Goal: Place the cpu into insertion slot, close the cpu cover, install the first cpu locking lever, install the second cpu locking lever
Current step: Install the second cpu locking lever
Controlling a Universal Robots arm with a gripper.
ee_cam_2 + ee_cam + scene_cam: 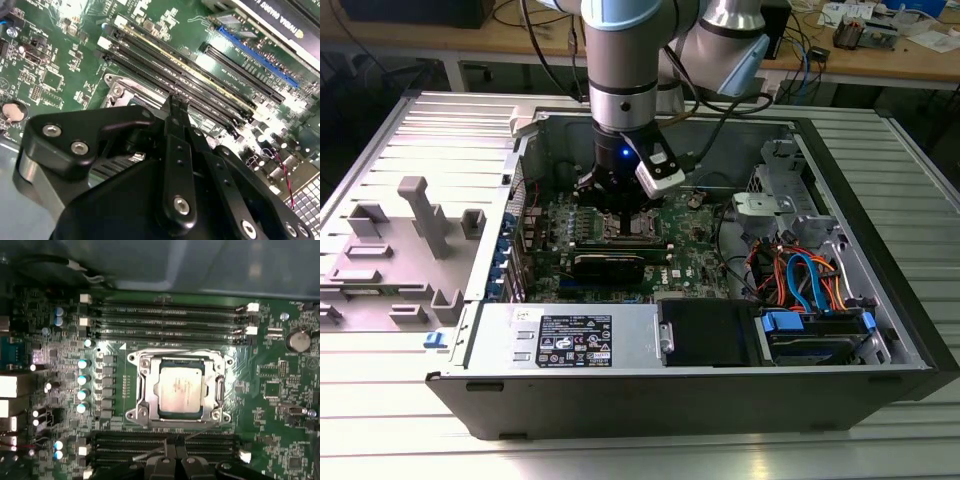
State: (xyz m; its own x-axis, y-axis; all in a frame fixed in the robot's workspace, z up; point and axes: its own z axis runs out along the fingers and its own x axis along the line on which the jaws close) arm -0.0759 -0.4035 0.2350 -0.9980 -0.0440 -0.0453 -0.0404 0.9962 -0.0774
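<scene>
Arm: The robot arm (625, 60) reached straight down into the open computer case (880, 300), which lay on its side on a ribbed metal table (620, 455).

Gripper: The black gripper (176, 444) hung low over the green board (280, 390), just beside the socket. In the second wrist view, the gripper (176, 100) had its two thin fingers (172, 130) pressed together into one point. It held nothing.

Cpu: The cpu (180, 390) sat flat inside the insertion slot (146, 390). Its silver-grey top faced up.

Cpu cover: The cpu cover (220, 390) lay down around the chip like a silver frame, and the chip showed through its square window.

Levers: A thin silver wire bar (150, 456) lay on a slant near the fingertips, over the black slots. I could not tell if it was locked.

Memory slots: Long black slots (165, 322) ran along one side of the socket, and more (130, 442) ran along the other side, right by the gripper.

Coin battery: A round silver battery (298, 340) sat on the board, well apart from the socket.

Other things in the case: A black drive box (710, 330) and orange and blue cables (805, 280) sat toward the exterior view's right. A grey plastic piece (420, 215) lay on the table toward the exterior view's left.
</scene>
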